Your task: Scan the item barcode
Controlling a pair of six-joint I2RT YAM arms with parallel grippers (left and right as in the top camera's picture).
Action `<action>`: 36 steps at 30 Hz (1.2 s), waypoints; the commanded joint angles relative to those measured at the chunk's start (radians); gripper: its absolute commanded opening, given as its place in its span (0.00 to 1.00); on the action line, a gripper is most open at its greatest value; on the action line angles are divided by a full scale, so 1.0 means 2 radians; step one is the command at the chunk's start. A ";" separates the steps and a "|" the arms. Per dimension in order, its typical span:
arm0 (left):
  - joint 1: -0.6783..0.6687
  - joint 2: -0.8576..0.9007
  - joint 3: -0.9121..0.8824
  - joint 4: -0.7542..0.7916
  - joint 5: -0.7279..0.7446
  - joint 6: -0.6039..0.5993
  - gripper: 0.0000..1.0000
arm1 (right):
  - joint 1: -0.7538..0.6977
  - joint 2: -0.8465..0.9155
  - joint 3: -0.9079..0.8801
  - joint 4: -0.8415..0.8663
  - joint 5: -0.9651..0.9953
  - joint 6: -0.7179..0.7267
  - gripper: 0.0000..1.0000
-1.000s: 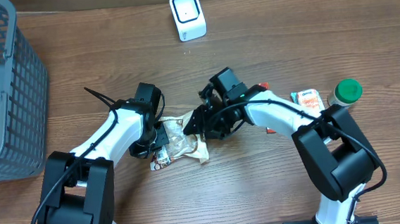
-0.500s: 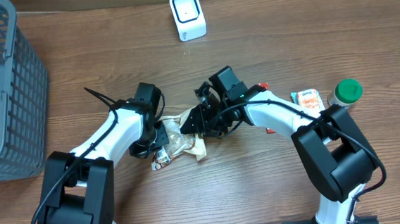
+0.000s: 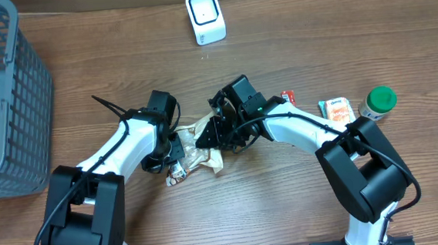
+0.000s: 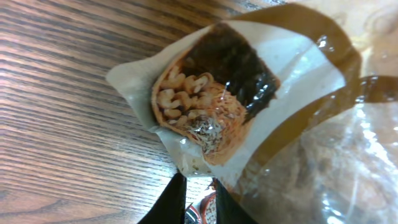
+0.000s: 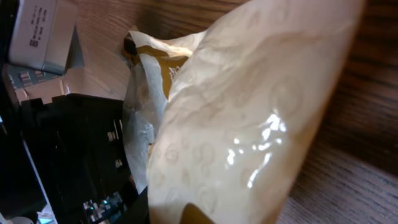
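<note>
Left gripper (image 3: 172, 152) is pinched on the left end of the snack bag (image 3: 205, 160), lying mid-desk (image 3: 338, 52), long axis running across to the right gripper (image 3: 207, 136), whose state we can't tell; scanner (image 3: 205, 17) sits straight beyond by the far edge.

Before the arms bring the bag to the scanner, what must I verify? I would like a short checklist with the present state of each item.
1. Jaws of left gripper closed on bag: ok.
2. Hold of right gripper on bag: cannot tell; the bag fills its camera view.
3. Barcode in sight in any view: not ok.
4. Scanner upright at the far edge: ok.
5. Way from bag to scanner free of things: ok.
</note>
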 commanded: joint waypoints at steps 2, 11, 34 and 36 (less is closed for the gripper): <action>0.002 -0.003 -0.006 0.004 -0.004 -0.005 0.11 | 0.006 0.005 -0.003 -0.001 0.002 -0.001 0.18; 0.037 -0.004 0.011 -0.013 0.002 -0.005 0.13 | 0.006 0.005 -0.003 -0.017 0.036 0.000 0.04; 0.125 -0.004 0.083 -0.048 -0.066 0.001 0.39 | 0.005 0.005 -0.003 -0.022 0.051 -0.002 0.04; 0.139 -0.004 0.083 -0.039 -0.071 0.001 0.46 | 0.005 0.005 -0.003 -0.022 0.064 -0.002 0.04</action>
